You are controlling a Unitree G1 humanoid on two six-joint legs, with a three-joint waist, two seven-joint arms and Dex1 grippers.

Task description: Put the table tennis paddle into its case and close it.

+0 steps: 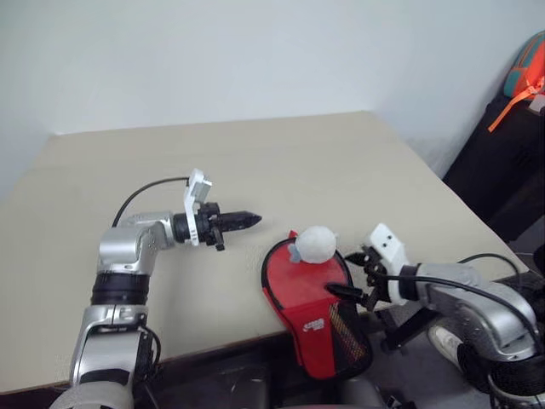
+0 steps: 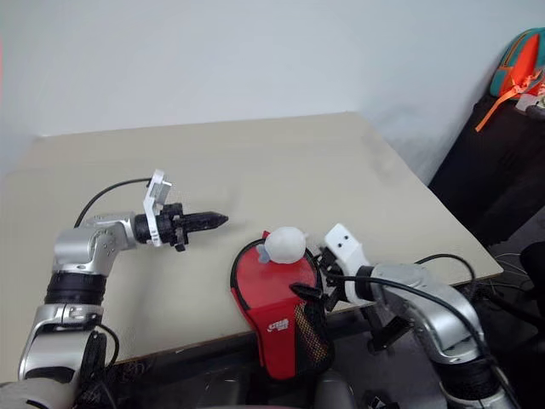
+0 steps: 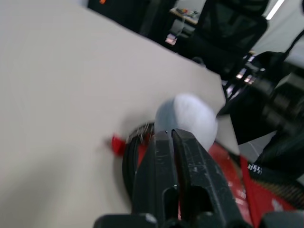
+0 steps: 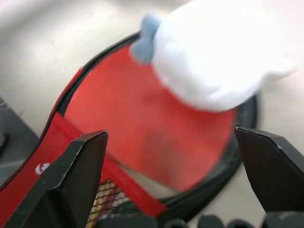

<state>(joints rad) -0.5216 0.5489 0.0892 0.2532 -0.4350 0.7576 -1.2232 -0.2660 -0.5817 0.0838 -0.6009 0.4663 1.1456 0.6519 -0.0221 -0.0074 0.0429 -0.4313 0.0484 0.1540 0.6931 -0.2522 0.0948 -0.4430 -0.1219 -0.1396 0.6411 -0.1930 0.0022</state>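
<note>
Two end effectors, left (image 1: 252, 220) pressed together, right (image 1: 347, 274) spread beside red case (image 1: 308, 308) at table (image 1: 255, 162) edge

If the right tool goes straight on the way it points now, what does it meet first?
Probably the red case straight ahead of the open right tool, or the white soft lump lying on it; depth is unclear.

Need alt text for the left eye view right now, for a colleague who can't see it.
A red case overhangs the near edge of a beige table, a white object on its round end. The right gripper is open beside it; the left gripper is shut above the table.
</note>
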